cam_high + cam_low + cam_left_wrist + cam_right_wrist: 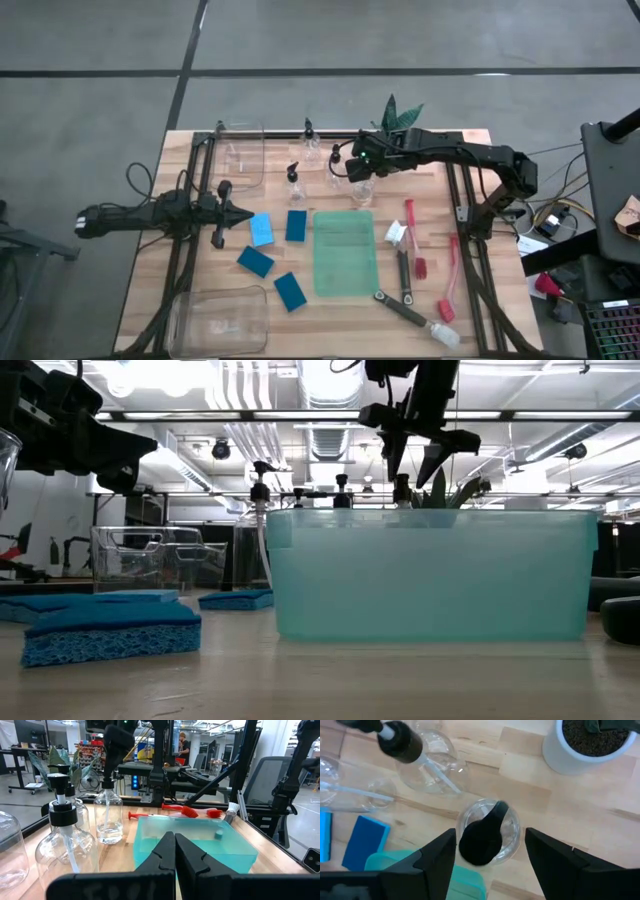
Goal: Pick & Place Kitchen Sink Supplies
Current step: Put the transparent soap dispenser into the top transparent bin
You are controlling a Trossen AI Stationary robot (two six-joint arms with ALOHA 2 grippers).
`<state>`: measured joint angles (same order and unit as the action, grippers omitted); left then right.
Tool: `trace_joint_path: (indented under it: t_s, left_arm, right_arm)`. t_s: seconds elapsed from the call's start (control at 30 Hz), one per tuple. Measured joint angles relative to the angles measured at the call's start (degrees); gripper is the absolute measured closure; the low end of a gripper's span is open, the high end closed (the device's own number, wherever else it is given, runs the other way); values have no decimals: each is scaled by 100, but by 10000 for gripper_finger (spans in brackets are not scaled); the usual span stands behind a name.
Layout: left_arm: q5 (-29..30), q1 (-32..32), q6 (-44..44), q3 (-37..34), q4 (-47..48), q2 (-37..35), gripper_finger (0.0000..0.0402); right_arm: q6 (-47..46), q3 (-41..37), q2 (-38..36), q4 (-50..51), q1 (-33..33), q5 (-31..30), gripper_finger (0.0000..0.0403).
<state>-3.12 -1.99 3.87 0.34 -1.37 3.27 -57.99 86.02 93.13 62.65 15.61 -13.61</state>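
My right gripper [490,854] is open and hovers above a small clear bottle with a black pump top [484,839], which stands upright on the table [361,192]. One finger is on either side of the pump top and above it, touching nothing. In the low view this gripper [418,455] hangs just over the bottle's top [402,486]. Three more bottles [293,186] [336,165] [311,142] stand nearby. Several blue sponges [262,229] [290,291] lie flat left of the green bin [345,252]. My left gripper [238,213] is shut and empty, beside the sponges.
Red and black brushes [420,262] [404,300] lie right of the green bin. A clear bin [243,150] stands at the far left and another [220,320] at the near left. A potted plant [400,115] in a white pot [585,745] stands just behind my right gripper.
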Motion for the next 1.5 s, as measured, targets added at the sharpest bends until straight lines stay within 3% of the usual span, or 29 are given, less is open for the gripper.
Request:
trace_joint_path:
  t_s: [0.57,1.23,1.5]
  left_arm:
    - [-1,0,-1,0,-2,0,401]
    - [-1,2,-2,0,-2,0,401]
    - [-1,2,0,0,-2,-1,401]
  right_arm:
    - [494,-42,80,-54,97,20,317]
    - [705,0,-300,-39,90,37,315]
    - [955,581,-392,-42,-30,57,317]
